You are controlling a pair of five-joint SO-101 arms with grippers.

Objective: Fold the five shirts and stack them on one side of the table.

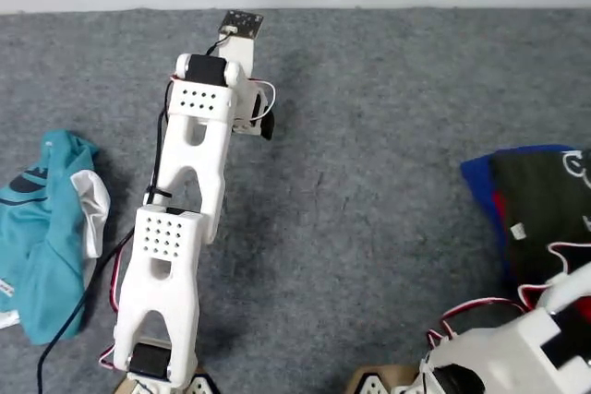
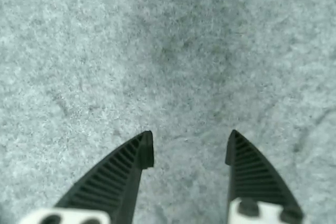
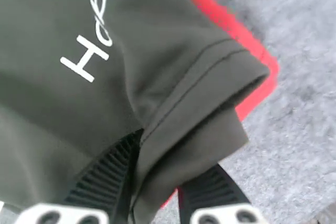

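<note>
1. Left gripper (image 2: 189, 148): jaws apart, nothing between them, pointed down at the bare grey felt table top (image 2: 168, 35).
2. Right gripper (image 3: 157, 182): looks clamped on a sleeve fold of the dark green shirt (image 3: 105, 66), with cloth filling the gap between its fingers. This shirt lies on top of a red shirt (image 3: 257, 98).
3. In the high view a blue shirt (image 1: 478, 182) sits lowest in that pile, just ahead of the right arm's base.
4. Key relation: the unfolded teal shirt (image 1: 46, 237) lies crumpled to the outer side of the left gripper and back toward its own base, well apart from it. The left arm is the nearer one.
5. The teal shirt's long axis runs roughly parallel to the left arm.
6. Open room: a broad stretch of felt between the two arms. Judged enough for spreading the teal shirt.
7. Judgement: most shirts are stacked and the teal one remains.
</note>
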